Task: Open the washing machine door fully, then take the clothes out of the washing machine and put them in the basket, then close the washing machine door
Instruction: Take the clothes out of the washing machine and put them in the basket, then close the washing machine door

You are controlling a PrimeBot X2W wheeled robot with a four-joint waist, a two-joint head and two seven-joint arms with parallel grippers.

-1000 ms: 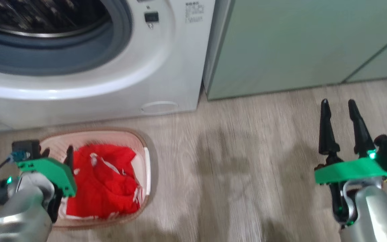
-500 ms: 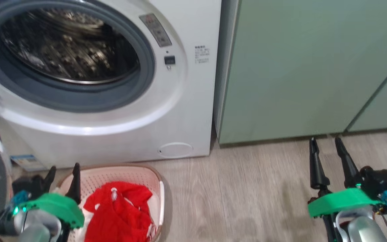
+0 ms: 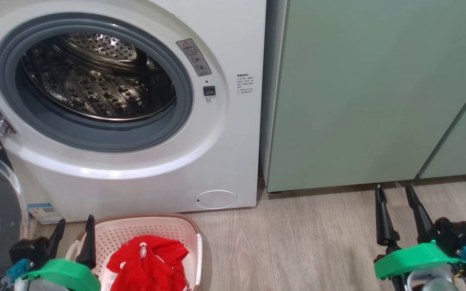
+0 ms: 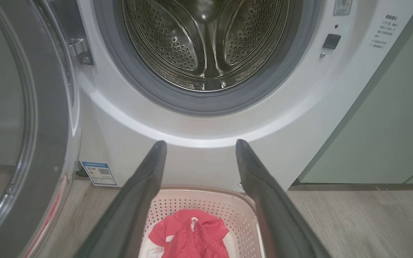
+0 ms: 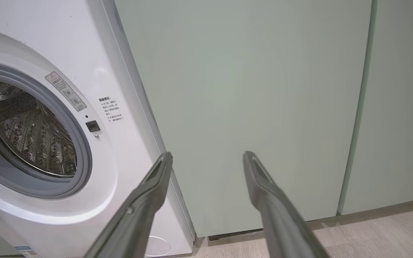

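The washing machine door (image 4: 45, 118) stands swung out to the left on its hinge (image 4: 81, 53), well clear of the opening, so nothing blocks the way into the drum (image 3: 95, 81). The basket (image 3: 144, 217) sits on the floor (image 3: 289, 242) just in front of the washing machine (image 3: 225, 153), below the opening; I judge it is parked there so a garment needs only a short drop. The clothes (image 3: 148, 262) lie in it as a red heap with a bit of white showing.

My left fingers (image 4: 134, 200) are spread and hold nothing. They hang over the basket and point at the white front panel, which puts them on the hinge side, the handier arm for the door. My right fingers (image 5: 140, 204) are also spread and empty, aimed at the green cabinets (image 3: 358, 101), well apart from the opening and out of the way. With no red visible in the drum, I reckon unloading is done and closing the door is what remains.

Plenty is cut off. The door runs off the left edge in both views that catch it, so I see part of the rim and window and cannot tell how far it is swung. The basket's near end and the lower part of the clothes fall below the head view's frame, and in the left wrist view my own fingers cover the basket's sides. The grey seal hides the drum's front lip, so a small item tucked there would escape me. The printed text beside the opening is too small to read
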